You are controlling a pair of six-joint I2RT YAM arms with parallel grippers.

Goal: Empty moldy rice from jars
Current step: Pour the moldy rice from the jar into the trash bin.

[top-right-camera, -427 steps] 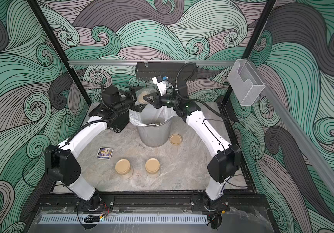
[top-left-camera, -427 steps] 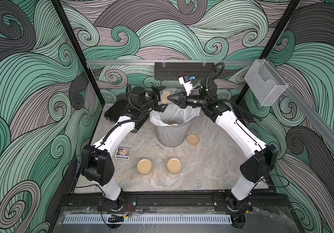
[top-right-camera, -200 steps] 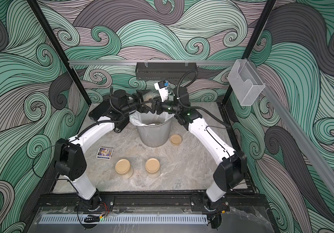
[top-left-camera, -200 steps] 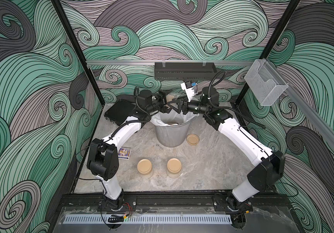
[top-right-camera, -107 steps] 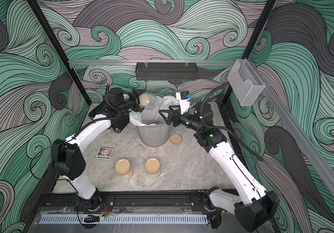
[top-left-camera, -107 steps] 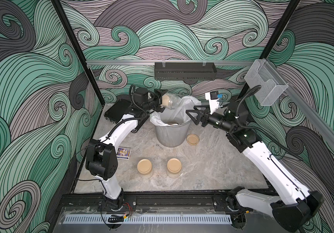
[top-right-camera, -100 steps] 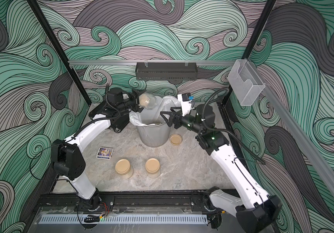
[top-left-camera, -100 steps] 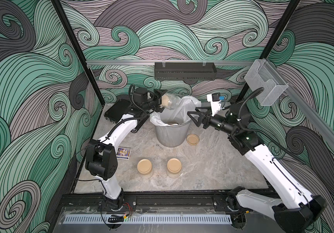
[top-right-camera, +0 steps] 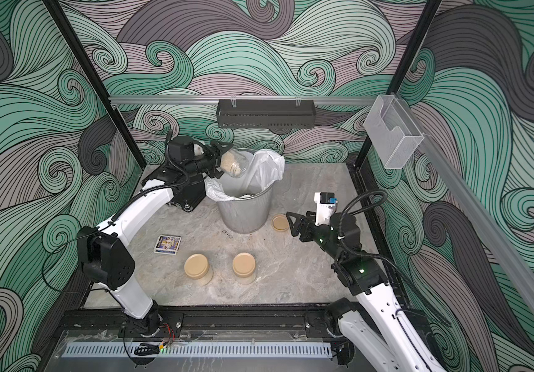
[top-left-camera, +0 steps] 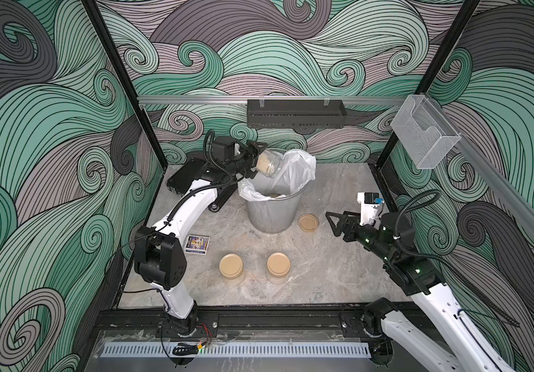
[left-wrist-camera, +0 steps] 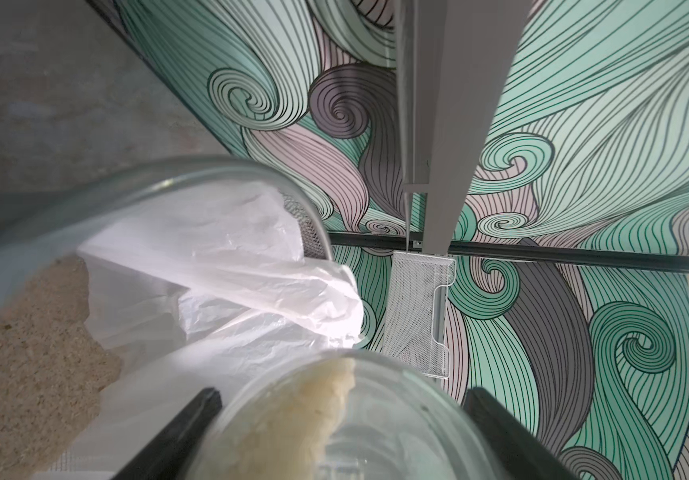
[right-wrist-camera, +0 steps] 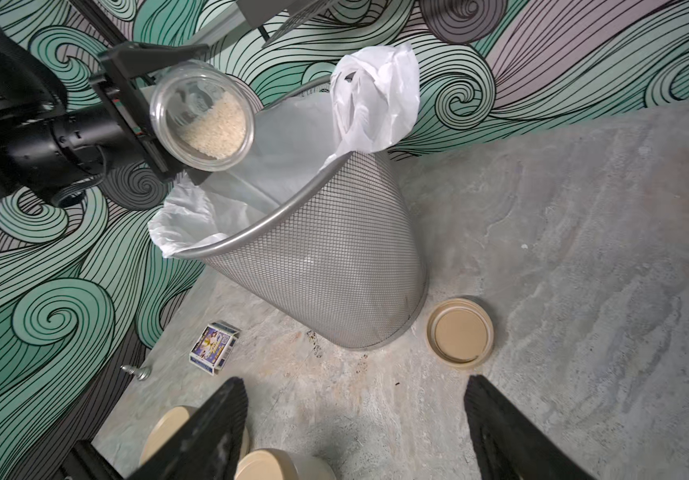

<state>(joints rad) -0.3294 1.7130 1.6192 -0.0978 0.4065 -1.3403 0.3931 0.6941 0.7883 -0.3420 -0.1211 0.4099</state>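
Observation:
My left gripper (top-left-camera: 257, 160) (top-right-camera: 223, 160) (left-wrist-camera: 340, 411) is shut on an open clear jar (top-left-camera: 267, 164) (top-right-camera: 234, 164) (right-wrist-camera: 203, 116), held tilted over the left rim of the silver mesh bin (top-left-camera: 270, 212) (right-wrist-camera: 334, 257). Moldy rice (right-wrist-camera: 214, 129) (left-wrist-camera: 289, 419) lies inside the jar. More beige grains (left-wrist-camera: 22, 353) lie in the bin's white liner. Two lidded jars (top-left-camera: 231, 266) (top-left-camera: 278, 264) stand at the front of the table. My right gripper (top-left-camera: 333, 224) (top-right-camera: 291, 225) (right-wrist-camera: 353, 395) hangs open and empty to the right of the bin.
A loose tan lid (top-left-camera: 308, 222) (right-wrist-camera: 460, 332) lies upturned beside the bin's right foot. A small printed box (top-left-camera: 197, 244) lies front left of the bin. A black pad (top-left-camera: 185, 177) sits back left. A black shelf (top-left-camera: 294, 114) and a mesh holder (top-left-camera: 423, 135) hang on the rails.
My right gripper has left the jar above the bin, swung back to the right and lower, and opened wider. The left gripper stays over the bin with the jar.

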